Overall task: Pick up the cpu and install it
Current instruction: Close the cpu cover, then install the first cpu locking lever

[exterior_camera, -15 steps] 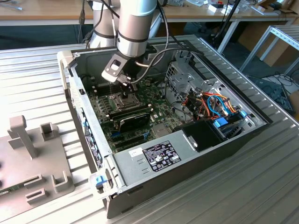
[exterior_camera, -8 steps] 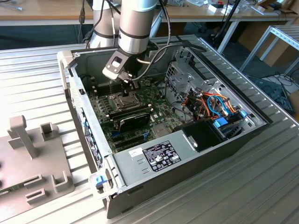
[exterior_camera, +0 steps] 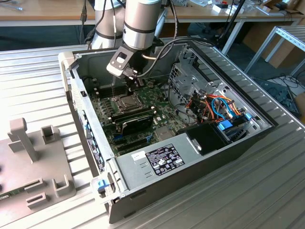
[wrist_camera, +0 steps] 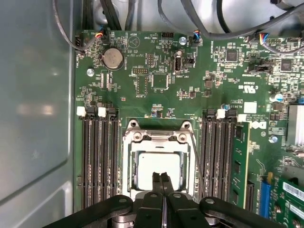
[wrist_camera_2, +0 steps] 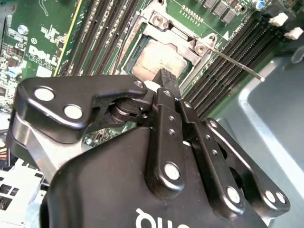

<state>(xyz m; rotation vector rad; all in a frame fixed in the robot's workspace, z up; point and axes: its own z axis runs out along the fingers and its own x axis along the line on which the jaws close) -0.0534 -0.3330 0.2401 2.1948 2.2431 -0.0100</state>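
Hovering over the open computer case (exterior_camera: 228, 148), the gripper (wrist_camera: 161, 178) is sitting with its two fingertips pressed together and nothing between them, tips just above or touching the cpu (wrist_camera: 159, 164); I cannot tell which. The cpu is lying flat in the socket on the green motherboard (wrist_camera: 156, 80), dull silver top facing up, with a metal frame (wrist_camera: 156, 137) around it and memory slots (wrist_camera: 97, 161) running along both sides. In the exterior view the socket area is sitting in the far part of the case toward the exterior view's left, the arm (exterior_camera: 140, 21) reaching in from the far side, the power supply (exterior_camera: 164, 160) at the near end, and coloured cables (exterior_camera: 214, 107) on the exterior view's right. A thin lever rod (wrist_camera_2: 237, 64) is sticking out beside the frame in the second wrist view. The chip is looking light, stiff and flat. Its smooth top is probably slippery and its underside contacts are likely fragile, so holding two opposite edges and keeping it level is seeming safest. Judging by how it is lying, it is already seated; whether the frame is clamped down I cannot tell.
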